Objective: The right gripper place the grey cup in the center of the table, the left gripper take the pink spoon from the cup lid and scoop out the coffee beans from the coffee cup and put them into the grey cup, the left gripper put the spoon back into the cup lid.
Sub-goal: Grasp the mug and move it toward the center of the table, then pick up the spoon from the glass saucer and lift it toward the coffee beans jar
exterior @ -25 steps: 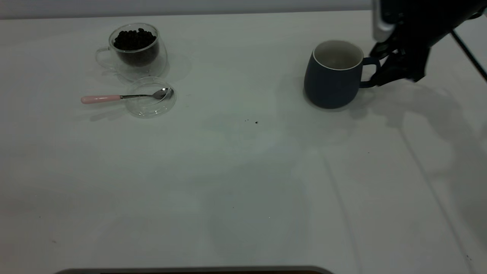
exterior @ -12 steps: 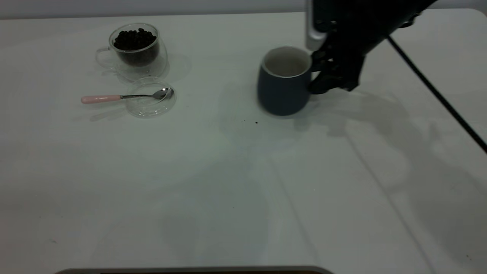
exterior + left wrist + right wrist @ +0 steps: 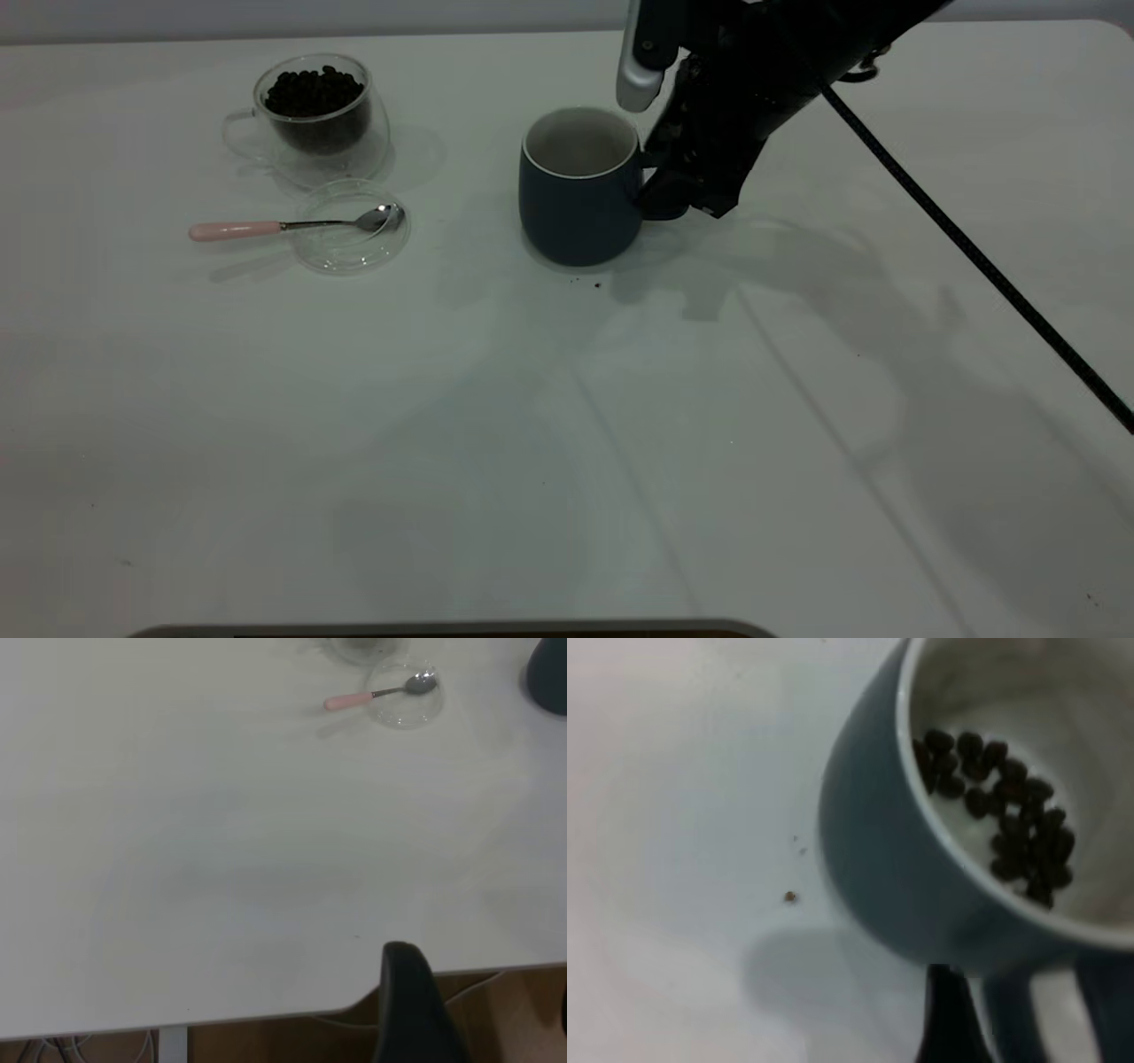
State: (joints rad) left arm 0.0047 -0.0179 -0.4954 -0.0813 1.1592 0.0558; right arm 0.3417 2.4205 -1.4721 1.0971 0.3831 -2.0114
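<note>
The grey cup (image 3: 576, 208) stands upright near the middle of the table (image 3: 567, 425). My right gripper (image 3: 660, 190) is closing on its handle from the right. In the right wrist view the cup (image 3: 877, 859) holds several coffee beans (image 3: 1001, 815), and its handle sits between my fingers (image 3: 948, 1019). The clear coffee cup (image 3: 314, 120) full of coffee beans (image 3: 313, 91) stands at the back left. The cup lid (image 3: 350, 239) lies in front of it. The pink spoon (image 3: 266, 229) rests with its bowl in the lid and its handle pointing left. My left gripper (image 3: 483, 1019) is open, off the table's edge.
A few dark specks (image 3: 596, 285) lie just in front of the grey cup. The right arm's black cable (image 3: 974, 257) runs across the table's right side. In the left wrist view the spoon (image 3: 372, 697) and lid (image 3: 403, 709) are far off.
My right gripper has moved left with the grey cup by its handle, from the table's right side to near the centre. The spoon, lid and coffee cup have not moved.
</note>
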